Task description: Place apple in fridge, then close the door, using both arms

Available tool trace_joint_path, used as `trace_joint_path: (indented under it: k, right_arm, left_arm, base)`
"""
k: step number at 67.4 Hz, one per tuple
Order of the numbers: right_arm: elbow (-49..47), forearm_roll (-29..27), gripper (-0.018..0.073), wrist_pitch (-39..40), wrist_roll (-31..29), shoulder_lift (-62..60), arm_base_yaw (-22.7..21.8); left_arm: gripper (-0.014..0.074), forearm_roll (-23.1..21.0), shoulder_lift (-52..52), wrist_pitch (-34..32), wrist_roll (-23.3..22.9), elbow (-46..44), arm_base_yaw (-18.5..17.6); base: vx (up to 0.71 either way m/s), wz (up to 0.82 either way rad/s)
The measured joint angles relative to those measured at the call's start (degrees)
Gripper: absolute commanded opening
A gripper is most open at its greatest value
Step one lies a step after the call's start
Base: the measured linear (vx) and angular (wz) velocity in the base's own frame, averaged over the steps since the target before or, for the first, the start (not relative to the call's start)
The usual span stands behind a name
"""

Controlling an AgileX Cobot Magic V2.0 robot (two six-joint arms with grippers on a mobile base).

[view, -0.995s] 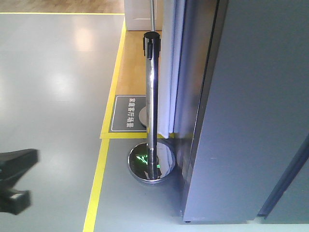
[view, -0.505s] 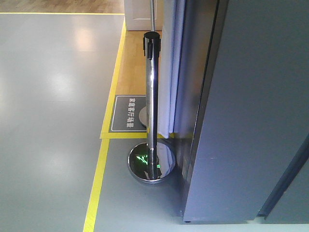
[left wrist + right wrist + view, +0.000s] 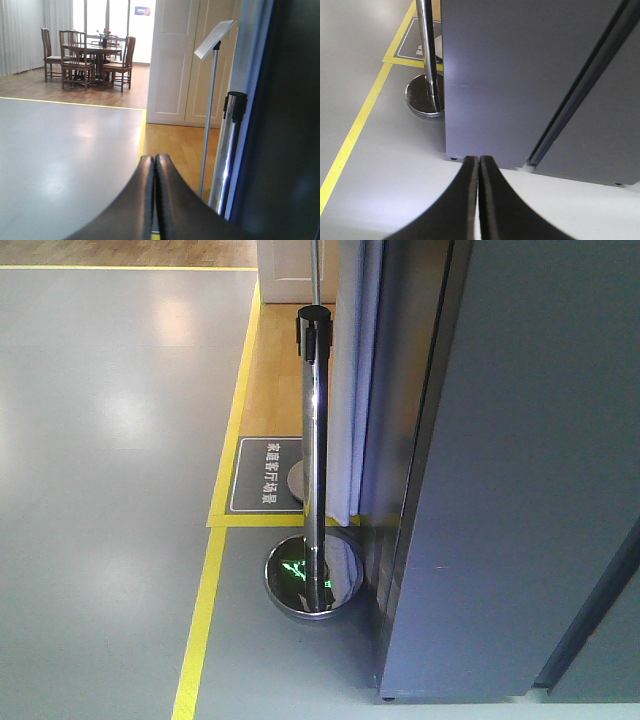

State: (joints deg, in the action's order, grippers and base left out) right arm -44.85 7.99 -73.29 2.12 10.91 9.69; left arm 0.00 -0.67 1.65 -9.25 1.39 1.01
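Grey fridge looks shut, no apple visible; both the left pincer and right pincer are closed and empty, so check the seam.

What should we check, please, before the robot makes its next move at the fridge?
1. Left gripper empty: ok, fingers shut together on nothing.
2. Right gripper empty: ok, shut on nothing.
3. Fridge door closed: ok as far as visible, dark grey fronts flush with no interior showing.
4. Apple inside: cannot tell, it appears in no view.
5. Chrome stanchion beside the fridge stands apart from both arms: ok.
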Motion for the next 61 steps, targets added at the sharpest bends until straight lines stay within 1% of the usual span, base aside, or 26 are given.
trace_joint_path:
  k: [30, 51, 61]
  right_arm:
    - [0.0, 0.0, -0.0002, 0.0, 0.0, 0.0, 0.0]
    - [0.0, 0.0, -0.0002, 0.0, 0.0, 0.0, 0.0]
    - [0.0, 0.0, -0.0002, 0.0, 0.0, 0.0, 0.0]
  left_arm:
    - [-0.0006, 0.0, 0.0, 0.5, 0.1, 0.0, 0.0]
    - [-0.0006, 0.0, 0.0, 1.1, 1.6, 0.0, 0.0]
    - [-0.0006, 0.0, 0.0, 0.0, 3.3, 0.0, 0.0]
  base:
    - [0.00, 0.00]
    - [0.00, 0.00]
    - [0.00, 0.00]
